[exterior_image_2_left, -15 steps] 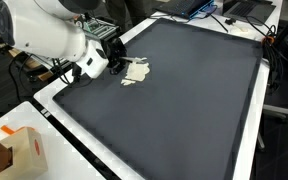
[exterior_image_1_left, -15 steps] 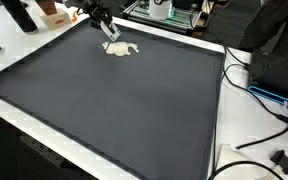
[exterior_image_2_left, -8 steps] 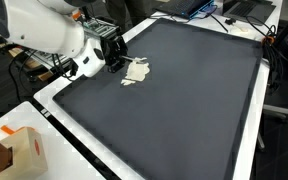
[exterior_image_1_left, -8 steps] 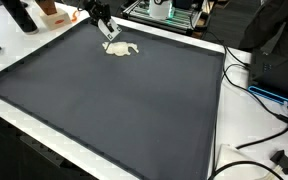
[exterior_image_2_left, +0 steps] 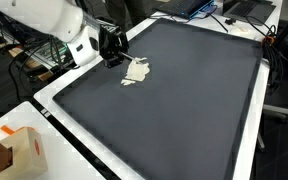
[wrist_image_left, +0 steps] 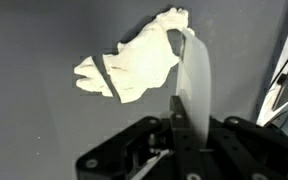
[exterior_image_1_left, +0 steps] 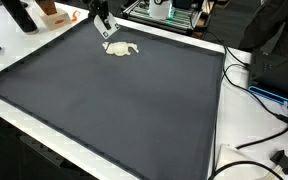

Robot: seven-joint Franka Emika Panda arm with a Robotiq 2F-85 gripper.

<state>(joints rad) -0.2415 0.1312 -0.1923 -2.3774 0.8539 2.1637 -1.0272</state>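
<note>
A flat piece of white dough, cut in two, lies on the dark mat (exterior_image_1_left: pixel 114 110) near its far edge; it also shows in an exterior view (exterior_image_2_left: pixel 136 72) and in the wrist view (wrist_image_left: pixel 132 68). My gripper (exterior_image_1_left: pixel 105 26) hangs just above and beside the dough, as an exterior view (exterior_image_2_left: pixel 112 54) also shows. In the wrist view the gripper (wrist_image_left: pixel 187 108) is shut on a white strip (wrist_image_left: pixel 194 75). The strip is a stiff scraper, separate from the dough. The dough rests on the mat.
A cardboard box (exterior_image_2_left: pixel 14 150) sits off the mat's corner. Cables (exterior_image_1_left: pixel 264 95) and a black plug (exterior_image_1_left: pixel 281 160) lie beside the mat. A dark bottle (exterior_image_1_left: pixel 22 15), an orange item (exterior_image_1_left: pixel 54 14) and equipment (exterior_image_1_left: pixel 164 12) stand behind the far edge.
The gripper has risen a little and drawn back from the dough. The main body of the dough has stayed in place.
</note>
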